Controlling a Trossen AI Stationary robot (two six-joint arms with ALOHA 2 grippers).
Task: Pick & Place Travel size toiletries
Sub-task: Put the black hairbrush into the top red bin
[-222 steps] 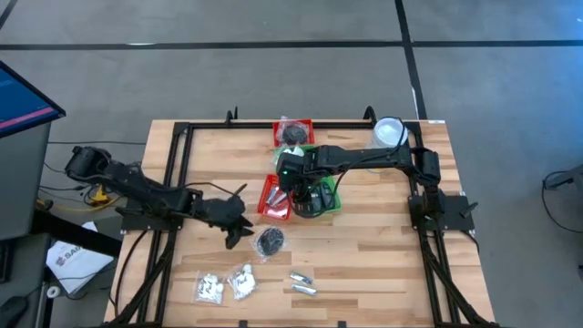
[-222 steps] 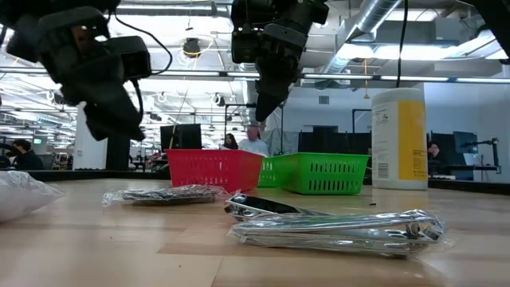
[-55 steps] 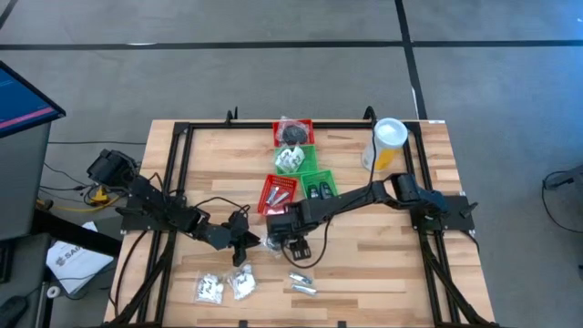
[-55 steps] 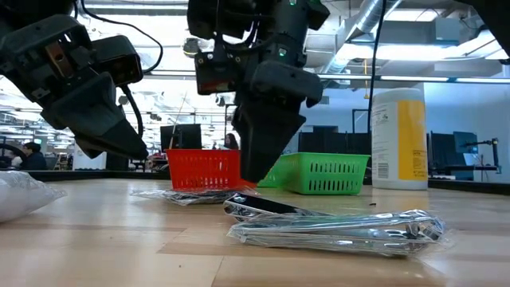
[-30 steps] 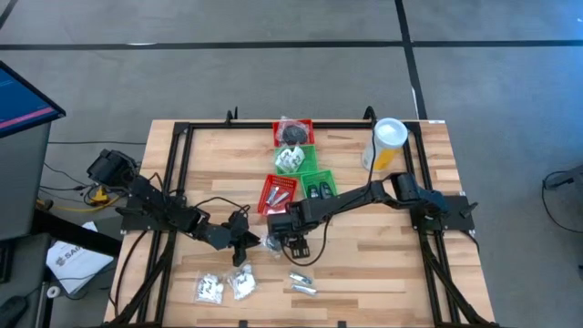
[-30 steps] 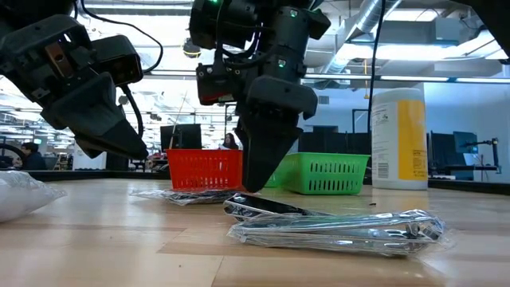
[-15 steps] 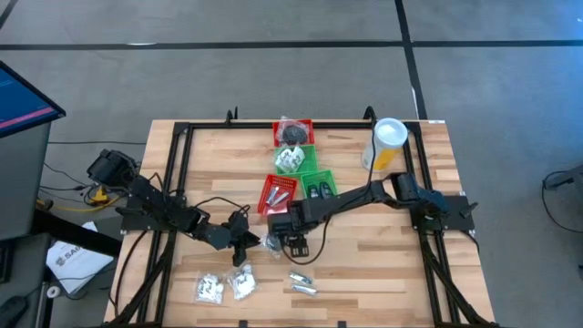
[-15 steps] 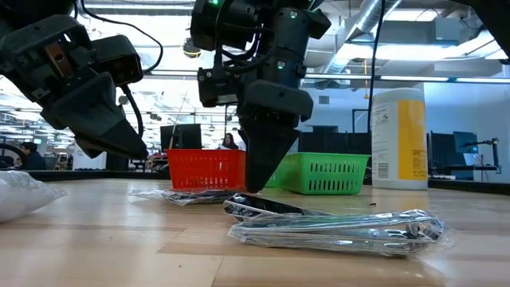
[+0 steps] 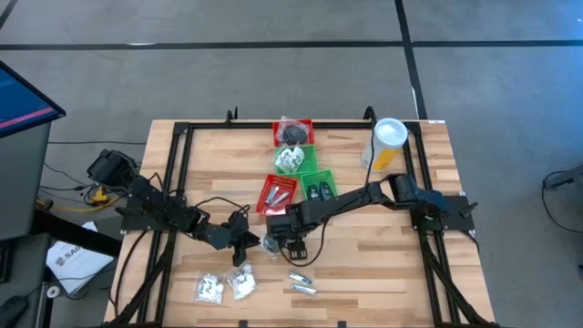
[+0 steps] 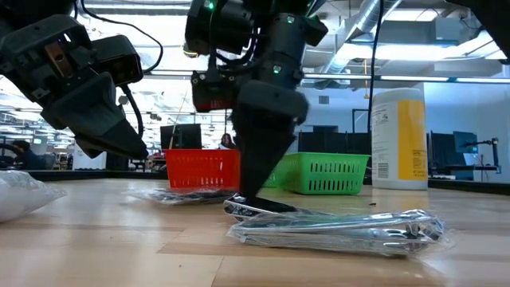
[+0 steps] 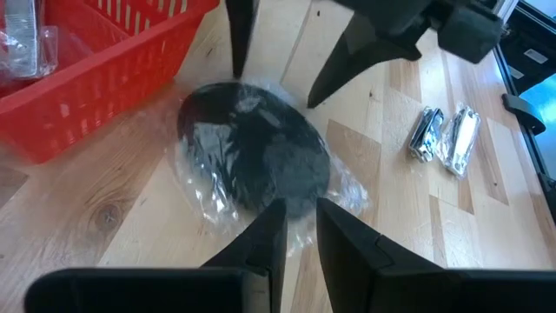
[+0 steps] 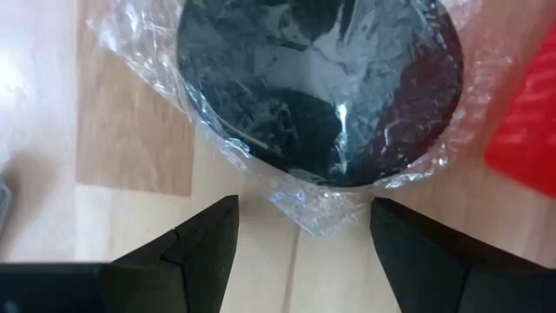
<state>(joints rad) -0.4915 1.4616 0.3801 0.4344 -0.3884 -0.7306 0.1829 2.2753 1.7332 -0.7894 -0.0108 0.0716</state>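
On the pale wooden table (image 9: 364, 264), in a workshop of ceiling pipes, the wide-open right gripper (image 12: 300, 228) is just short of the plastic-wrapped black disc (image 12: 320, 83) beside the red mesh basket (image 11: 95, 83); the narrow, empty left gripper (image 11: 300, 233) partly hides it.

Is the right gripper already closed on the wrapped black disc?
No: in the right wrist view the right gripper stands wide open, its fingers just short of the wrapped black disc.
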